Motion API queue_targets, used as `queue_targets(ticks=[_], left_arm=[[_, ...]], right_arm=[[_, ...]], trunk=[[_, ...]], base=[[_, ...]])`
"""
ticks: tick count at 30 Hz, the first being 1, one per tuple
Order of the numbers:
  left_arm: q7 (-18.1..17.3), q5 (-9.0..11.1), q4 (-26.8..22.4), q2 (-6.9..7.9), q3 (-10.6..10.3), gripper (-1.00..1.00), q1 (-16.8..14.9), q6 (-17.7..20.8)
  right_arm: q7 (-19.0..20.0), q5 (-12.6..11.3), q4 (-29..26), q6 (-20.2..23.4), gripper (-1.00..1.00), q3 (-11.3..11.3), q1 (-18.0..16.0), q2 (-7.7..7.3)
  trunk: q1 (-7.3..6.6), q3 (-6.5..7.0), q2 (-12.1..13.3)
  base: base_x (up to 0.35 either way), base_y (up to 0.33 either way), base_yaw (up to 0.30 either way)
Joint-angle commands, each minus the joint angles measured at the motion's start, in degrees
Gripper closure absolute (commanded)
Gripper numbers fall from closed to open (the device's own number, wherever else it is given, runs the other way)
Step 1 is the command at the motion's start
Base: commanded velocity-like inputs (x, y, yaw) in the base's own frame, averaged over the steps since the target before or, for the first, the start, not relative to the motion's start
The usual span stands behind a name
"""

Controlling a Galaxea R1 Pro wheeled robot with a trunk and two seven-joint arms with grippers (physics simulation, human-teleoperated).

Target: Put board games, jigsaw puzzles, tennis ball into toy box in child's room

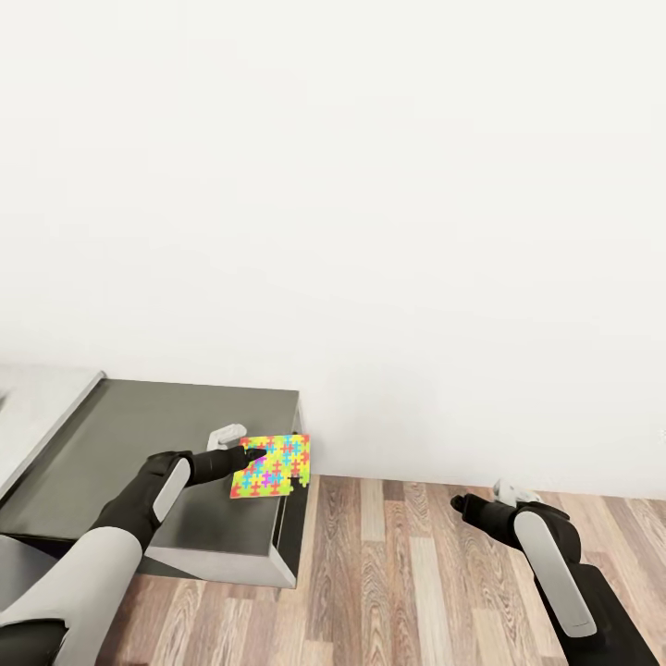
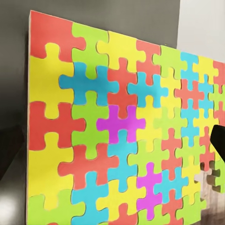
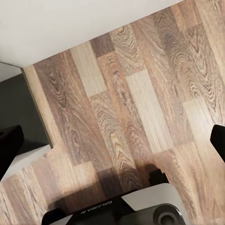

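Observation:
One jigsaw puzzle [image 1: 277,467], a thin sheet of pink, yellow, green and blue pieces, sits at the right end of the dark grey table [image 1: 139,435], its right side hanging past the edge. My left gripper [image 1: 242,449] is shut over the sheet's left side. The left wrist view looks close onto the puzzle [image 2: 117,126], with one black fingertip [image 2: 218,140] over it. My right gripper [image 1: 476,499] hangs open over the wood floor, right of the table; nothing lies between its fingers [image 3: 9,145]. The toy box, board games, tennis ball and bed are out of view.
A plain white wall [image 1: 370,185] rises behind the table. A light grey top [image 1: 37,407] joins the dark one at the left. Wood-plank floor [image 1: 416,573] spreads right of the table. The right wrist view looks down on the floor [image 3: 131,103], the table corner [image 3: 18,103] and my base [image 3: 140,206].

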Motion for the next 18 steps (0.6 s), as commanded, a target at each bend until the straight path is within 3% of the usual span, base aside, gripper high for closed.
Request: queue_targets(ticks=[1,11,18], left_arm=[[0.0,0.3,0.0,0.0,0.1,-1.0,0.0,0.4],[0.1,0.2,-0.1,0.21,0.2,-1.0,0.0,0.3],[0.0,0.3,-0.4,3.97,0.8,-1.0,0.0,0.2]], right_arm=[[-0.6,-0.6,0.0,0.1,-1.0,0.0,0.0,-0.02],[-0.6,-0.6,0.1,0.1,-1.0,0.0,0.0,-0.02],[-0.6,-0.6,0.3,0.1,-1.0,-0.1,0.0,-0.01]], trunk=[[0.03,-0.1,-0.1],[0.03,-0.1,-0.1],[0.03,-0.1,-0.1]], base=[[0.0,-0.01,0.0],[0.0,-0.025,0.0],[0.0,0.0,0.0]])
